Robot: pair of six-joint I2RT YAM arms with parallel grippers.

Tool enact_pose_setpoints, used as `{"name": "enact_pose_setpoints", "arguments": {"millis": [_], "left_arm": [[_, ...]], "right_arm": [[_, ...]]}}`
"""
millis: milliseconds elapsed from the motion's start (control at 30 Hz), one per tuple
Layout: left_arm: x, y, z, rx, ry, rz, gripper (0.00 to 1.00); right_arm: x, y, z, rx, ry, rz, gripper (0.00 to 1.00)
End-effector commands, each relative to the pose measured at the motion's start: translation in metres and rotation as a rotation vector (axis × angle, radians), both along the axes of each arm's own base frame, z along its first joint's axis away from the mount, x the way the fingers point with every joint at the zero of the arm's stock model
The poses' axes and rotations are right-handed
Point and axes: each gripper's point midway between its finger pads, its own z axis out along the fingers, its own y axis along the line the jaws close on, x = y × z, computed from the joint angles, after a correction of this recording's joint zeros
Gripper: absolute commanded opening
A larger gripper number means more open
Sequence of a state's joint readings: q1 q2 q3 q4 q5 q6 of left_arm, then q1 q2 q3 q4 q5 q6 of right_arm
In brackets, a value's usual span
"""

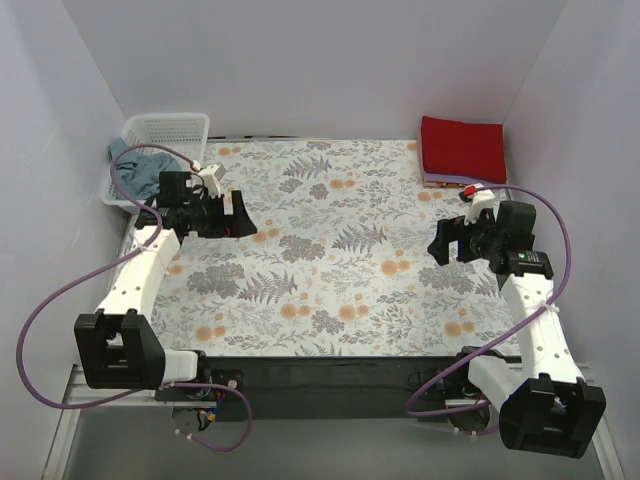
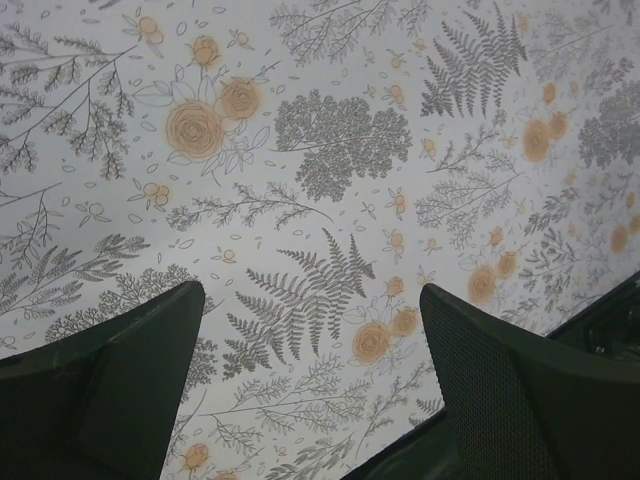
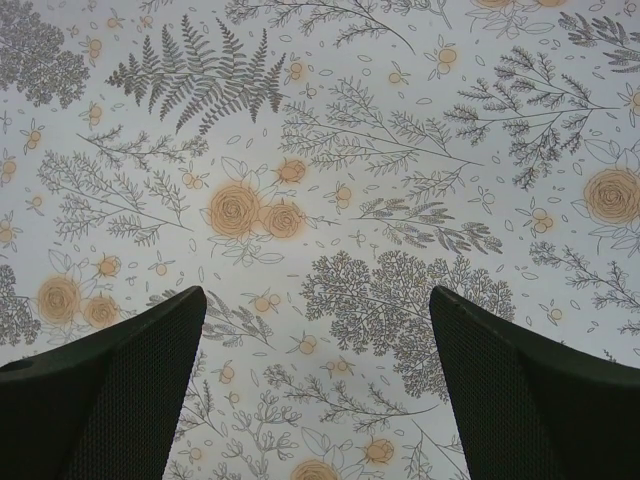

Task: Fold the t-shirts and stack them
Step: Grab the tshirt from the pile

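Blue tee (image 1: 141,169) in basket (image 1: 168,124) (L), red tee (image 1: 462,148) folded

Quick count: three t-shirts total. That's one slate-blue shirt (image 1: 138,165) upper left, one red shirt (image 1: 462,148) upper right, and one lavender-pink shirt (image 1: 437,181) peeking out under the red. One white basket (image 1: 170,127), one floral tablecloth (image 1: 330,250). Two grippers: left gripper (image 1: 240,218) and right gripper (image 1: 443,243). Two purple cables: left cable (image 1: 30,310), right cable (image 1: 569,250).

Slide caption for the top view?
Left gripper and right gripper open above tablecloth; blue shirt in basket, red shirt folded.
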State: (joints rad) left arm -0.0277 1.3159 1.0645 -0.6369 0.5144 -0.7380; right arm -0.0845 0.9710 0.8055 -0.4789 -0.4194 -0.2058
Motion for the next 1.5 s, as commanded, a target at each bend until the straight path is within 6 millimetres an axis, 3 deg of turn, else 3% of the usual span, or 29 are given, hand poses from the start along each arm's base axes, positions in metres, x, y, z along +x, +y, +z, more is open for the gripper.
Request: {"name": "enact_pose_setpoints", "arguments": {"millis": [0,100,133,167,200,233,267,300,333,367,400,433,467,500,567,600,667,767,933,1000,1033,1200,1233,1367,1433,1467], "left_arm": [[0.018,-0.007,0.056,-0.003,-0.148,-0.091,0.89],[0.034,-0.009,0.071,0.008,-0.159,-0.137,0.89],[0.050,-0.008,0.100,0.019,-0.233,-0.132,0.89],[0.061,-0.006,0.111,0.037,-0.272,-0.124,0.89],[0.081,0.003,0.106,0.072,-0.264,-0.087,0.89],[0.099,0.007,0.144,0.091,-0.362,-0.072,0.89],[0.113,0.013,0.154,0.114,-0.394,-0.048,0.89],[0.131,0.027,0.164,0.155,-0.426,0.010,0.89],[0.151,0.044,0.159,0.171,-0.422,0.041,0.89],[0.170,0.056,0.187,0.190,-0.506,0.085,0.89],[0.185,0.079,0.190,0.230,-0.523,0.161,0.89],[0.208,0.091,0.169,0.244,-0.488,0.196,0.89],[0.223,0.104,0.191,0.251,-0.548,0.244,0.89],[0.234,0.125,0.189,0.259,-0.543,0.291,0.89],[0.265,0.149,0.173,0.251,-0.524,0.346,0.89],[0.272,0.169,0.163,0.261,-0.511,0.383,0.89],[0.290,0.190,0.144,0.278,-0.507,0.436,0.89],[0.297,0.231,0.112,0.319,-0.479,0.536,0.89],[0.281,0.280,0.023,0.388,-0.255,0.662,0.89],[0.267,0.290,0.001,0.440,-0.188,0.702,0.89],[0.256,0.290,-0.024,0.454,-0.126,0.702,0.89],[0.226,0.290,-0.086,0.505,0.032,0.698,0.89],[0.220,0.289,-0.110,0.506,0.096,0.682,0.89],[0.223,0.282,-0.146,0.449,0.194,0.639,0.88],[0.225,0.269,-0.154,0.380,0.222,0.588,0.78],[0.227,0.264,-0.161,0.359,0.233,0.566,0.57]], "right_arm": [[0.007,-0.001,0.003,0.010,-0.019,-0.016,0.98],[0.008,-0.001,0.000,0.009,-0.012,-0.015,0.98],[0.007,-0.001,-0.001,0.010,-0.008,-0.017,0.98],[0.007,-0.001,-0.002,0.011,-0.006,-0.018,0.98],[0.007,-0.002,-0.003,0.009,-0.002,-0.020,0.98],[0.007,-0.002,-0.004,0.008,-0.002,-0.019,0.98],[0.006,-0.002,-0.004,0.007,-0.004,-0.022,0.98],[0.006,-0.002,-0.004,0.005,-0.003,-0.022,0.98],[0.005,-0.003,-0.006,0.003,-0.002,-0.023,0.98],[0.004,-0.003,-0.007,0.003,0.001,-0.023,0.98],[0.004,-0.003,-0.007,0.001,-0.001,-0.022,0.98],[0.004,-0.004,-0.008,-0.001,0.003,-0.025,0.98],[0.004,-0.004,-0.009,0.000,0.005,-0.025,0.98],[0.004,-0.004,-0.011,0.000,0.010,-0.024,0.98],[0.004,-0.005,-0.014,0.001,0.019,-0.027,0.98],[0.004,-0.005,-0.014,0.001,0.019,-0.027,0.98],[0.005,-0.006,-0.016,-0.002,0.029,-0.034,0.98],[0.006,-0.007,-0.019,-0.002,0.039,-0.036,0.98],[0.006,-0.008,-0.027,0.000,0.062,-0.035,0.98],[0.007,-0.008,-0.028,0.003,0.063,-0.033,0.98],[0.006,-0.007,-0.030,0.008,0.072,-0.028,0.98],[0.007,-0.006,-0.030,0.013,0.073,-0.025,0.98],[0.007,-0.006,-0.030,0.013,0.073,-0.024,0.98],[0.005,-0.005,-0.032,0.014,0.077,-0.017,0.98],[0.006,-0.005,-0.031,0.015,0.076,-0.019,0.98],[0.006,-0.005,-0.031,0.016,0.079,-0.019,0.98]]}}
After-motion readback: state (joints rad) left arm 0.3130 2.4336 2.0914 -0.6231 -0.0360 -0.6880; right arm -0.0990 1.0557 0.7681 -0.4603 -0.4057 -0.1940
